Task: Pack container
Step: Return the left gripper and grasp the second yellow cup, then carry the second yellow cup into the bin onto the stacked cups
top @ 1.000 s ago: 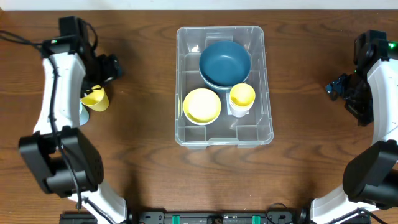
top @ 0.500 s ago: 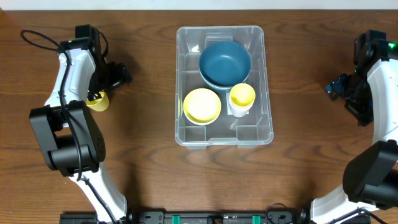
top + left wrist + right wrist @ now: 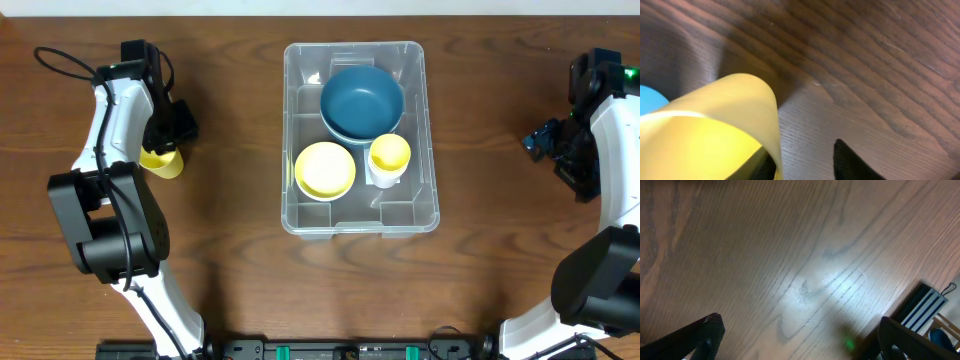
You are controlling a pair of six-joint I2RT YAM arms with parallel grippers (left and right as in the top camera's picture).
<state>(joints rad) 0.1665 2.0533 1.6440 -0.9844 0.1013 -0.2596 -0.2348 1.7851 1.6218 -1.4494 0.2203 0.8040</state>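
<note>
The container point(image 3: 300, 200) is a clear plastic bin in the middle of the table. It holds a blue bowl point(image 3: 362, 100), a yellow bowl point(image 3: 325, 169) and a yellow cup on a white one point(image 3: 389, 157). Left of it, a loose yellow cup point(image 3: 162, 162) lies on the wood. My left gripper point(image 3: 166, 135) straddles the wall of that yellow cup point(image 3: 705, 130). One finger is inside the cup and the other finger point(image 3: 855, 162) stands outside, a gap away from the wall. My right gripper point(image 3: 537, 140) hangs open over bare wood at the far right.
A light blue object point(image 3: 650, 100) peeks out behind the loose cup at the left edge of the left wrist view. Black cable loops lie near the far left corner point(image 3: 60, 60). A dark striped item point(image 3: 920, 305) sits at the table's edge by the right gripper.
The left arm came down over the loose yellow cup. Its jaws have narrowed around the cup's wall, and the cup has shifted slightly right. The right arm has not moved.
</note>
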